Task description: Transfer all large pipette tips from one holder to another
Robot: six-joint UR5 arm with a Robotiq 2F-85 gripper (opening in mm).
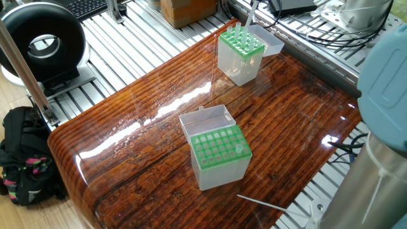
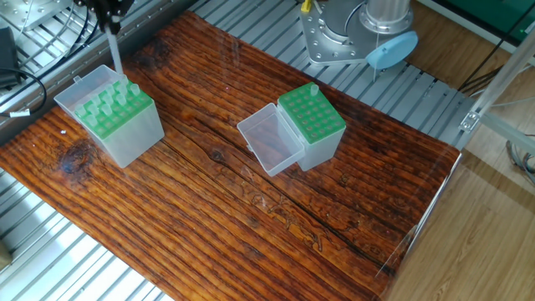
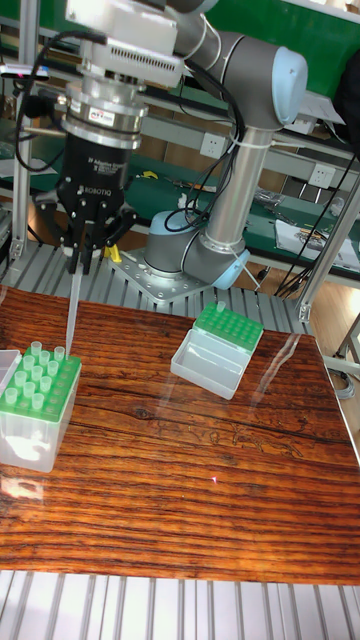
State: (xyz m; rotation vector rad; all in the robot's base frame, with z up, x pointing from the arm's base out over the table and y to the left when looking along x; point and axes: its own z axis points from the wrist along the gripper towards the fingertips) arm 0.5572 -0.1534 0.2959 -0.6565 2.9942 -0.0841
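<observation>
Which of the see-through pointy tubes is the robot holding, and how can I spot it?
Find the shiny wooden table, then the clear box with the green top at its left edge in the tall view. Just above that box hangs the black gripper, pinching one large pipette tip by its top. Unlike the tips standing in the box, this one hangs in the air.

Wooden tabletop [image 1: 152, 127], glossy, glare streaks across it. Black ring-shaped device [image 1: 41, 44] on the slatted frame at far left. Black bag [image 1: 25, 159] on the floor below it. Cardboard box [image 1: 187, 9] beyond the table's far edge. Cables [image 1: 318, 35] run along the frame at right.
</observation>
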